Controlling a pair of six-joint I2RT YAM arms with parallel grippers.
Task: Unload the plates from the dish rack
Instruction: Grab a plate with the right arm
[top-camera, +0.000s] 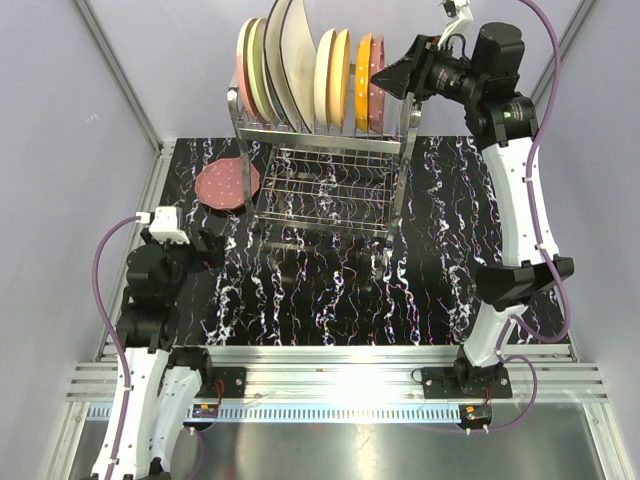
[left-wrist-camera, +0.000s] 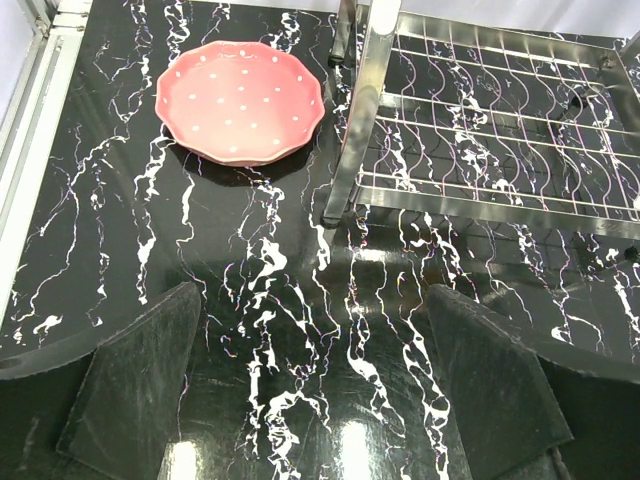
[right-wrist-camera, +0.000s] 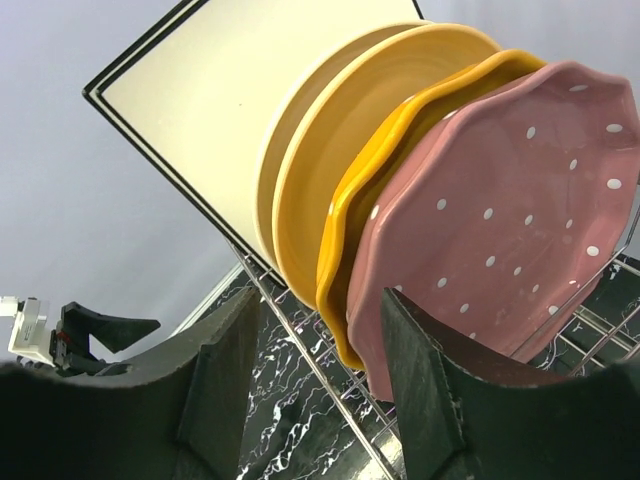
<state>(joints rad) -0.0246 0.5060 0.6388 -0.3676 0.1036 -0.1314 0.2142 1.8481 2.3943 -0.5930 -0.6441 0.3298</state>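
Reaching for the next racked plate.
Above: right jaws open, empty, beside the speckled pink plate in the dish rack, upper middle. Left wrist: left jaws wide, empty, over desk. Right wrist: I'd straddle that rim, then close.

The table has a black top veined with white, with pale metal rails along its left and near edges. A speckled pink plate with a scalloped rim lies flat on it, face up, toward the far left. Just to the plate's right, the dish rack stands on its steel posts, with a narrow strip of table showing between them.
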